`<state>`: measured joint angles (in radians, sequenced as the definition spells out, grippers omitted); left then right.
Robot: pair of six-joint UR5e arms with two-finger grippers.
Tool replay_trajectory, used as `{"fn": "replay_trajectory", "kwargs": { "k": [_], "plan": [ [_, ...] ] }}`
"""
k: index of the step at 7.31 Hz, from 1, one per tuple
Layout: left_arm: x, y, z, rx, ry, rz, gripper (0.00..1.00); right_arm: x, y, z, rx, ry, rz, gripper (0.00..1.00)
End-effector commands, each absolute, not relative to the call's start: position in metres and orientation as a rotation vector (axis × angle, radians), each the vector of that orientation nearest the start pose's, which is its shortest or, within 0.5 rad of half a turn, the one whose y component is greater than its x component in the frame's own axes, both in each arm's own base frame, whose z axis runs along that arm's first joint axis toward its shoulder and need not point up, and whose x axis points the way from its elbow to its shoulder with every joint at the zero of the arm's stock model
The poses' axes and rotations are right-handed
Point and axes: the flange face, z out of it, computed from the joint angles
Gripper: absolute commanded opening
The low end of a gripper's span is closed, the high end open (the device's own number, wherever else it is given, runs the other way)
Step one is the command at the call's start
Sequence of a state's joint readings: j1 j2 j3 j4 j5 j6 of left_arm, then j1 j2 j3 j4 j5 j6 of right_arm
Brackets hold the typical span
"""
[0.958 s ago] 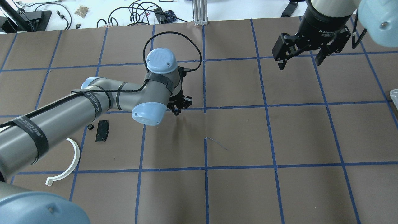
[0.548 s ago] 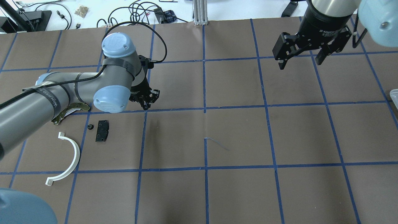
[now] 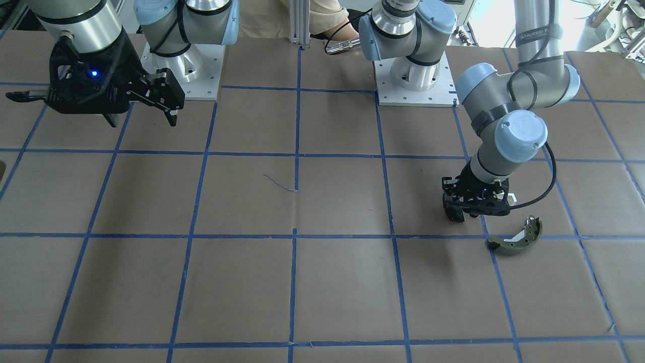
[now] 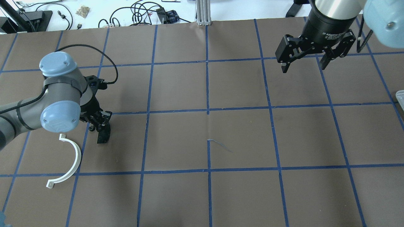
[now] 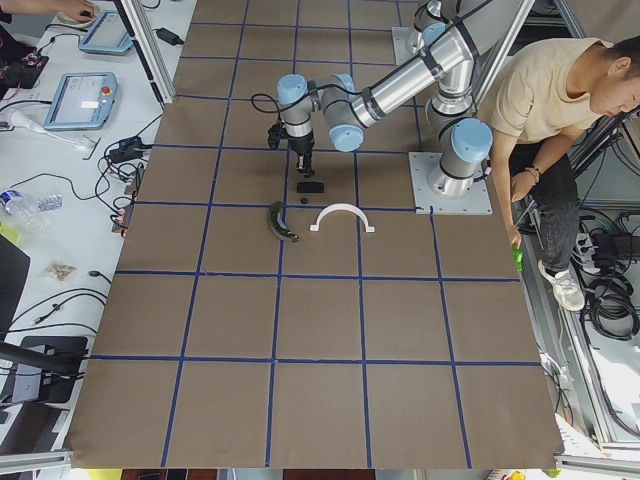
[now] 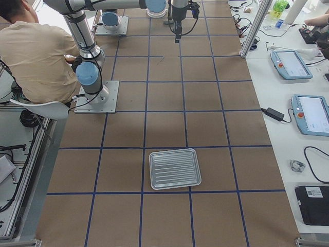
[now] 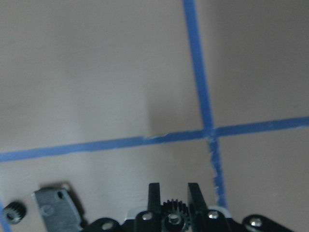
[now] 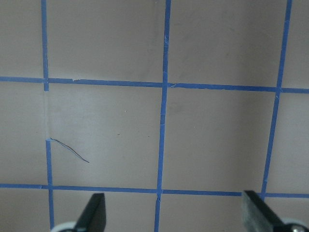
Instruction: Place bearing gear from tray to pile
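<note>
My left gripper (image 7: 170, 193) is shut on the bearing gear (image 7: 170, 210), a small black toothed wheel held between its fingers. It hangs low over the pile, just above the black pad (image 4: 103, 136). In the overhead view the left gripper (image 4: 99, 123) stands right of the white half-ring (image 4: 68, 160). The olive brake shoe (image 3: 516, 240) lies just beside the left gripper (image 3: 466, 214); the overhead view hides it under the arm. Another small black gear (image 7: 13, 212) lies by the pad (image 7: 55, 209). The tray (image 6: 175, 169) sits empty, far off. My right gripper (image 4: 304, 64) hovers open with nothing in it.
The tray's corner (image 4: 400, 96) shows at the table's right edge. A person (image 5: 545, 95) sits beside the robot's bases. Cables and teach pendants lie on the white benches beyond the brown blue-taped table.
My left arm has swung left across the table with the gear, from near the centre line to over the pile. It now covers the brake shoe from above. The right gripper barely moved.
</note>
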<state>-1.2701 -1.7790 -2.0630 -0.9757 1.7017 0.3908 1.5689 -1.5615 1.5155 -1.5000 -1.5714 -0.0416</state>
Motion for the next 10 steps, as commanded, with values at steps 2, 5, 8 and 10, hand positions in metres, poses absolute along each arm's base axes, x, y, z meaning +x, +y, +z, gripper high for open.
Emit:
{"fn": "replay_trajectory", "kwargs": {
  "k": [2,5,8,10],
  "plan": [
    [0.067,-0.466,0.197,0.077,3.089,0.256,0.0,0.133,-0.493,0.504,-0.055,3.141,0.034,1.0],
    [0.068,-0.465,0.185,0.077,3.087,0.253,0.45,0.131,-0.494,0.504,-0.056,3.151,0.032,1.0],
    [0.066,-0.469,0.199,0.081,3.081,0.206,1.0,0.13,-0.493,0.504,-0.053,3.154,0.039,1.0],
    [0.055,-0.497,0.258,0.103,3.139,0.117,1.0,0.13,-0.493,0.504,-0.053,3.154,0.039,1.0]
  ]
}}
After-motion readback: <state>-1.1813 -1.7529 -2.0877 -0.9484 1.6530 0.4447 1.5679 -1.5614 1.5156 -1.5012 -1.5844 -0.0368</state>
